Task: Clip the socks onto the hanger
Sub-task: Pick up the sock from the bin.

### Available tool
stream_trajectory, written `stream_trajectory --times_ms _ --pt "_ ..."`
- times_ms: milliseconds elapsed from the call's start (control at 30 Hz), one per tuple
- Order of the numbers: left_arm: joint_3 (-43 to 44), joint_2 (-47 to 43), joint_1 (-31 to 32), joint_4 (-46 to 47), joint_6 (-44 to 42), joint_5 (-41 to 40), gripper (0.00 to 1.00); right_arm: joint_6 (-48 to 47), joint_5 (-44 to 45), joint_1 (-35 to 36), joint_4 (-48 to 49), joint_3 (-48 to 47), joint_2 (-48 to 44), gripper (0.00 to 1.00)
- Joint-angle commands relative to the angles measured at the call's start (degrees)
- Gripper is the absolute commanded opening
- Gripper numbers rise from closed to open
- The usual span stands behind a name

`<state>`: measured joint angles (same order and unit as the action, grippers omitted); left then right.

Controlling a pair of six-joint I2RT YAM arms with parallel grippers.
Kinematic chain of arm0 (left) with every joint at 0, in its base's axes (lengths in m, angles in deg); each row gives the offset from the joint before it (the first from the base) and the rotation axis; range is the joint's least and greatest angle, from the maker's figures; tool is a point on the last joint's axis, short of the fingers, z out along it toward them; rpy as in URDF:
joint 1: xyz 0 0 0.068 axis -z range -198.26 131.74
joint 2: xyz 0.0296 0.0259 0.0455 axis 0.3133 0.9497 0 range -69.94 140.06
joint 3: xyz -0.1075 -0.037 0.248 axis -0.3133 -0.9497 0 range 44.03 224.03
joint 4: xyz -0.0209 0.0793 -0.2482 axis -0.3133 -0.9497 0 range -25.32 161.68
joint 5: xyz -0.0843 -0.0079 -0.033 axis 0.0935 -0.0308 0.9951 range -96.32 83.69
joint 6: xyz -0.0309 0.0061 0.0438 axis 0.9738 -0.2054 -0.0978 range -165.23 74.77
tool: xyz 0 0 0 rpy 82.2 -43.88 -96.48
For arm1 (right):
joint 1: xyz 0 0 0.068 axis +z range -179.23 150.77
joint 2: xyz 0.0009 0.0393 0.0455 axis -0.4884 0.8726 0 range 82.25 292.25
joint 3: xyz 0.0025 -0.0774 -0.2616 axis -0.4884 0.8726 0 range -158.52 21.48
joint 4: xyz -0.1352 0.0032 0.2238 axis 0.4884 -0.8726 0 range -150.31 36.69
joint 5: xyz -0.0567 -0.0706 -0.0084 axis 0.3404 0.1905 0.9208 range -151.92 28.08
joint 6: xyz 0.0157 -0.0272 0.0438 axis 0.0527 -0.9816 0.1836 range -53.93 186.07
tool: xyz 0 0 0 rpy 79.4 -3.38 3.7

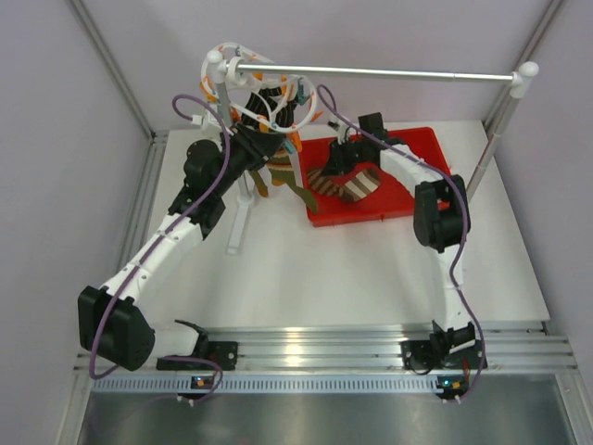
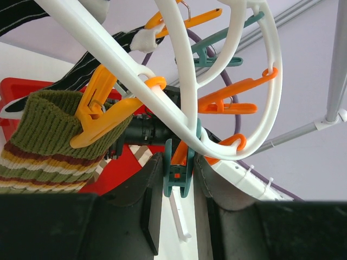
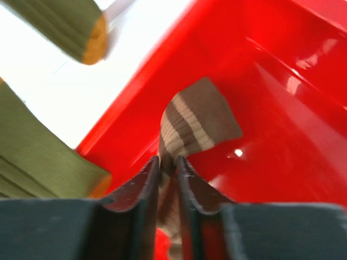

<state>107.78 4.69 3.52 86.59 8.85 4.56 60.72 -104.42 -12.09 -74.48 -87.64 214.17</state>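
Here's the white table (image 1: 371, 278) spread under both arms, with the silver rail (image 1: 389, 74) running across the far side. The red tray (image 1: 426, 148) lies beneath the right gripper (image 3: 167, 162), which is down inside it. Its fingers are opening around a brown sock with cream stripes (image 3: 198, 119), the cuff poking out just beyond the fingertips.

Over at the left gripper (image 2: 178, 162), the white hanger (image 2: 108, 49) sweeps its ring right above the fingers, up at the rail's left end. Just below that gripper, an olive striped sock (image 2: 38, 135) hangs from an orange clip (image 2: 100, 114). And between the left fingers sits a teal clip (image 2: 176, 181), squeezed from both sides and dangling off the ring.
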Motion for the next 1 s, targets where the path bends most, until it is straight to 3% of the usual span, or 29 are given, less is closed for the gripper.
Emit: stream_trajectory --times_ms 0,33,100,233,400,533,700,800,900,967 --pt "0.24 0.25 -0.25 -0.68 0.67 0.38 0.0 -8.45 0.83 2.8 -3.18 -4.0 -0.52 0.21" --pt "0.33 0.34 -0.25 -0.68 0.58 0.38 0.0 -8.28 5.02 2.98 -1.52 -3.47 -0.87 0.39" --pt "0.33 0.51 -0.25 -0.59 0.76 0.38 0.0 -6.79 10.13 3.68 -0.02 -1.98 -1.83 0.46" --pt "0.24 0.6 -0.25 -0.59 0.93 0.46 0.0 -5.46 22.61 3.95 -0.18 -3.19 -1.84 0.42" --pt "0.33 0.52 -0.25 -0.68 0.85 0.46 0.0 -7.48 19.65 4.03 -10.79 -6.37 -1.49 0.4" --pt "0.24 0.6 -0.25 -0.77 0.93 0.38 0.0 -13.19 20.69 4.21 -20.56 -6.28 -0.87 0.26" --pt "0.41 0.69 -0.25 -0.68 1.02 0.38 0.0 -20.58 23.78 1.84 -26.99 -9.08 2.38 0.21" --pt "0.5 0.78 -0.25 -0.68 0.94 0.38 0.0 -21.64 25.36 1.05 -25.69 -9.88 2.3 0.34" --pt "0.42 0.87 -0.25 -0.68 1.11 0.38 0.0 -18.14 25.01 1.13 -21.03 -8.75 -0.16 0.56" --pt "0.5 0.96 -0.25 -0.68 1.11 0.46 0.0 -14.27 23.96 1.4 -17.09 -7.87 -2.87 0.63"
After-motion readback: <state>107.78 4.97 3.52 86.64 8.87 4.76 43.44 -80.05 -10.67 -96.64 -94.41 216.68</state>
